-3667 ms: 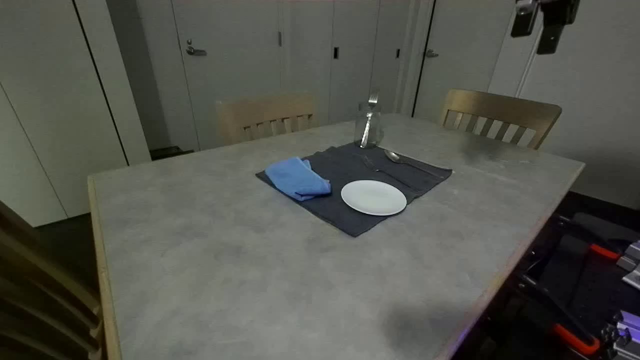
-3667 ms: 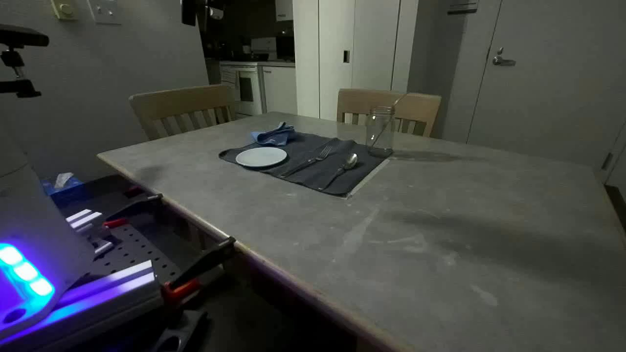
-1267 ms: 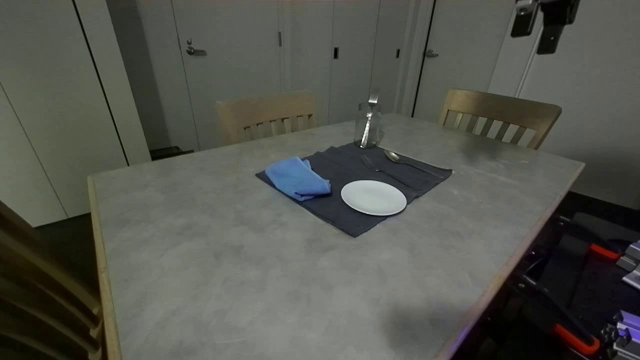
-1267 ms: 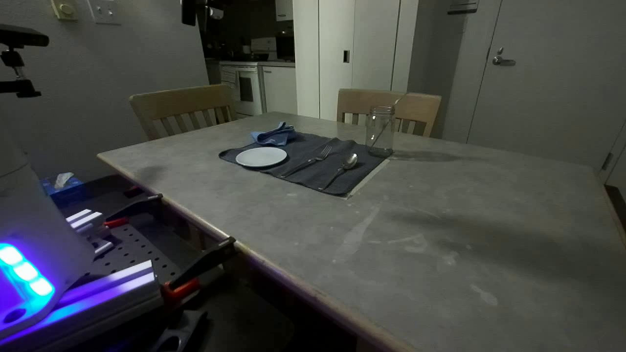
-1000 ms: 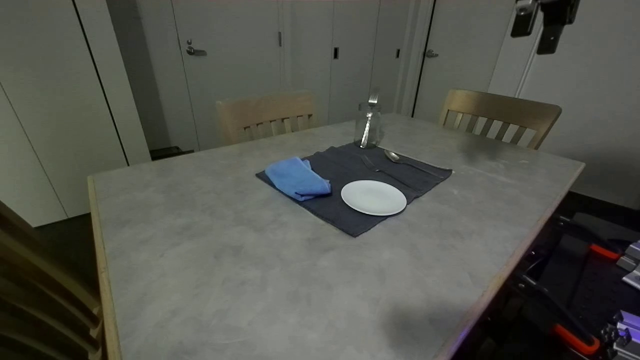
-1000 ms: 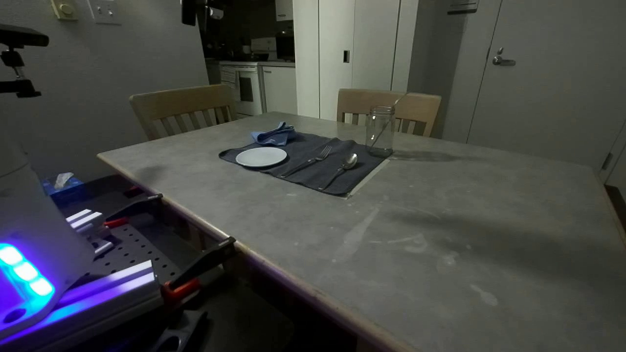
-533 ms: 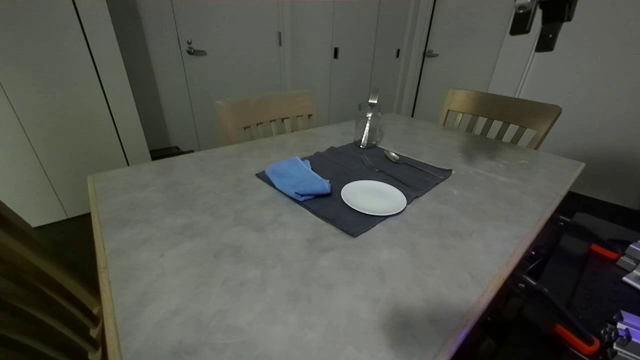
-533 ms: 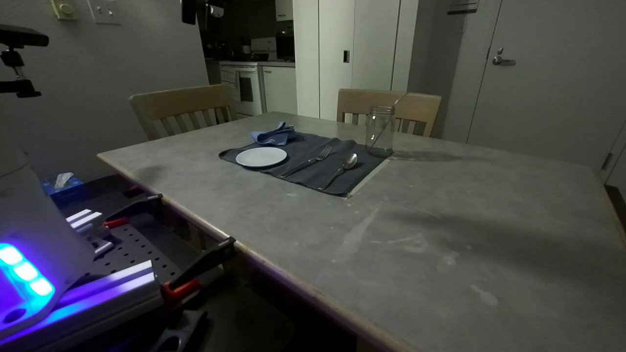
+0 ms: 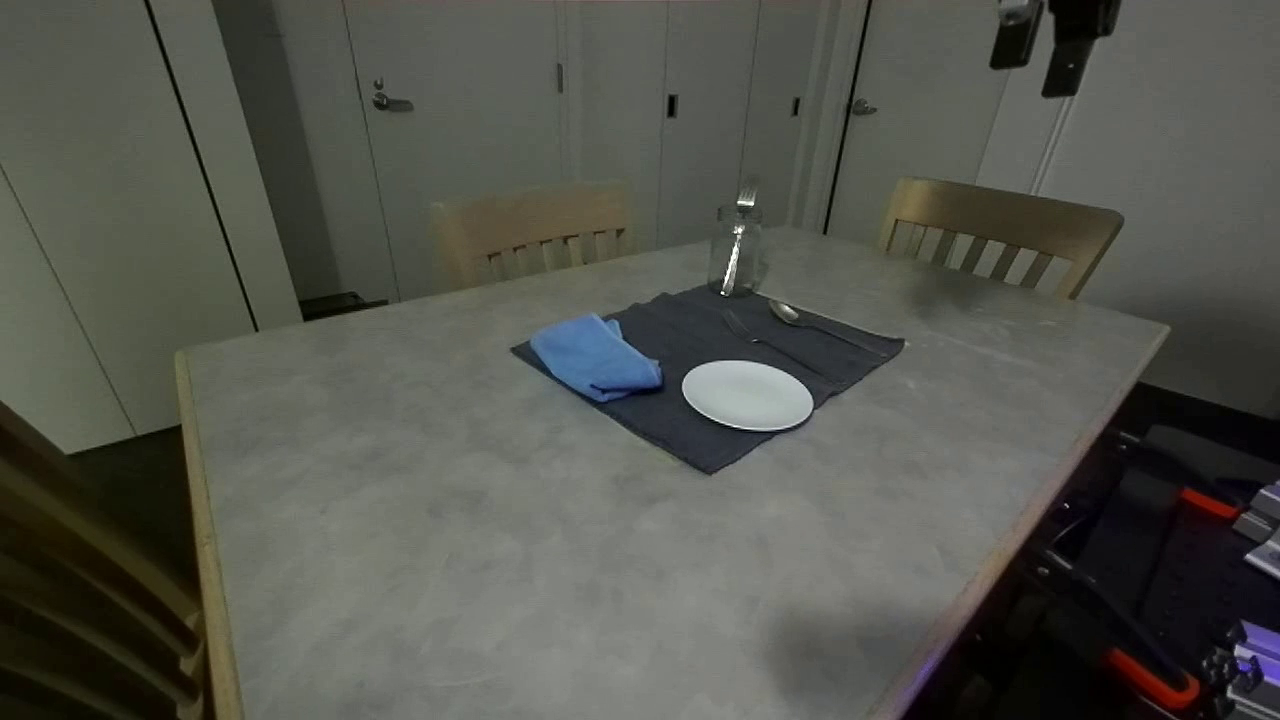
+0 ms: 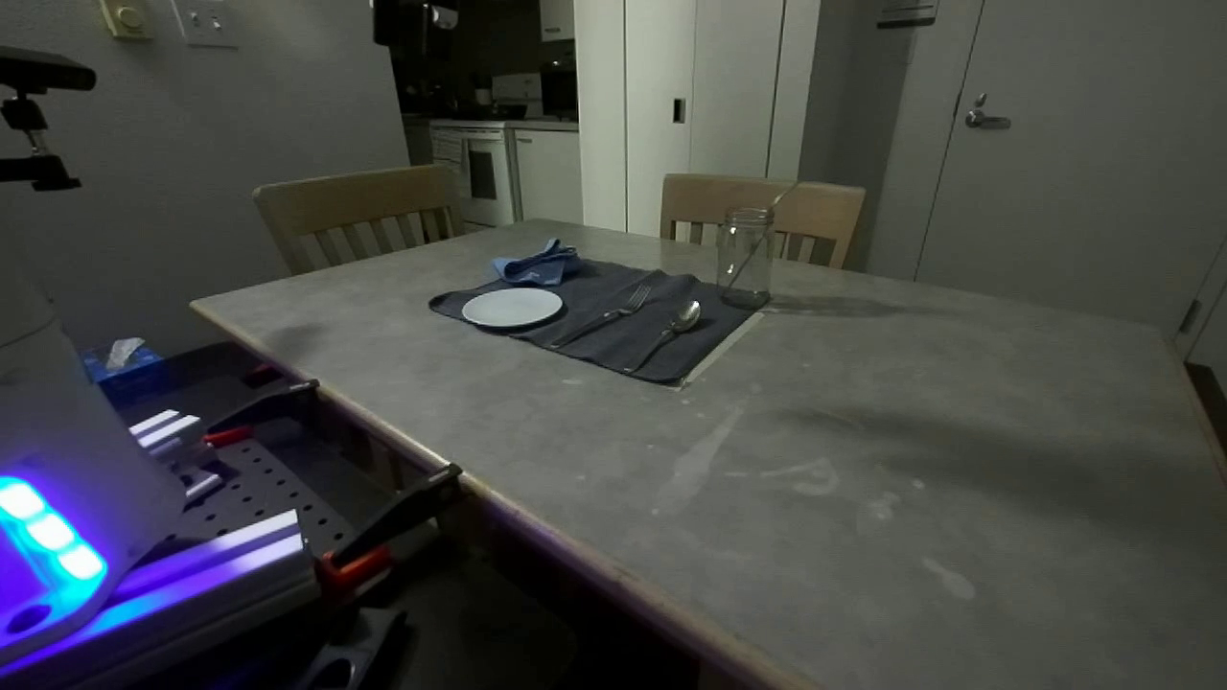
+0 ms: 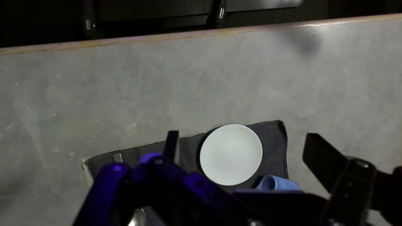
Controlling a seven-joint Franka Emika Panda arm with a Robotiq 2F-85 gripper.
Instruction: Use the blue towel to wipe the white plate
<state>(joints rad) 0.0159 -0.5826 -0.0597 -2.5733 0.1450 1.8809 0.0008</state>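
The blue towel (image 9: 597, 358) lies crumpled on the dark placemat; it also shows in an exterior view (image 10: 539, 264). The white plate (image 9: 747, 396) lies flat beside it on the same mat, also seen in an exterior view (image 10: 513, 309). My gripper (image 9: 1040, 68) hangs high above the table, well apart from both; only its lower part shows in the exterior views. In the wrist view my gripper (image 11: 243, 135) has its fingers wide apart with nothing between them. The plate (image 11: 231, 154) shows below between the fingers. The towel (image 11: 278, 183) is partly hidden by the gripper body.
The dark placemat (image 9: 660, 440) also holds a fork (image 10: 604, 316) and a spoon (image 10: 666, 335). A glass jar (image 10: 746, 259) with a fork in it stands at the mat's corner. Chairs (image 9: 1000, 225) stand around the grey table (image 9: 480, 560). Clamps (image 10: 393, 513) grip the table edge.
My gripper has moved slightly, to the left and a little up in an exterior view, to the right in an exterior view. The towel, plate and cutlery have not moved.
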